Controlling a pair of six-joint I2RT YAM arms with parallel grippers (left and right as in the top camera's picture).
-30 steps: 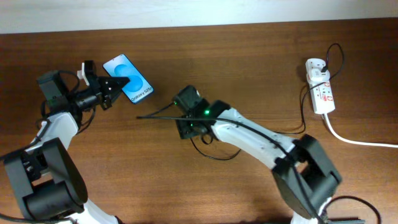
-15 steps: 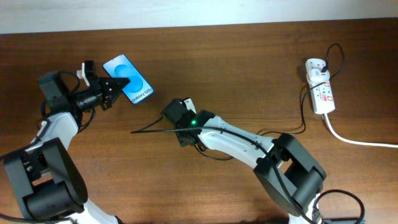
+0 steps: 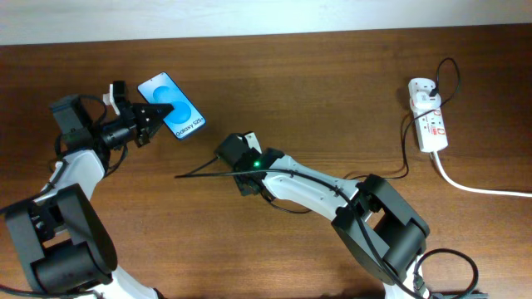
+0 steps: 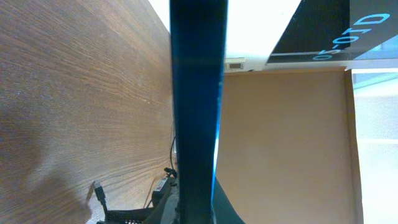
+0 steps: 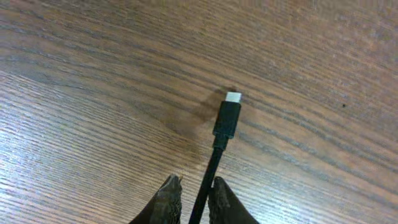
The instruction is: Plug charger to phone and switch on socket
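Note:
My left gripper (image 3: pixel 156 113) is shut on the phone (image 3: pixel 170 105) and holds it off the table at the far left, blue screen facing up. In the left wrist view the phone (image 4: pixel 196 106) is an edge-on dark blue bar. The charger (image 3: pixel 204 173) is a thin black cable lying straight on the wood, its plug tip (image 5: pixel 228 115) pointing away from my right gripper (image 5: pixel 194 183). That gripper's fingers stand close on either side of the cable, with a thin gap on the left. The socket (image 3: pixel 430 124) lies at the far right.
A thick white cord (image 3: pixel 478 189) runs from the socket off the right edge. A white adapter (image 3: pixel 421 90) sits in the socket's far end. Slack black cable loops on the wood under my right arm (image 3: pixel 287 203).
My right gripper moved down toward the table, and its fingers narrowed around the cable. The left gripper and phone stayed still.

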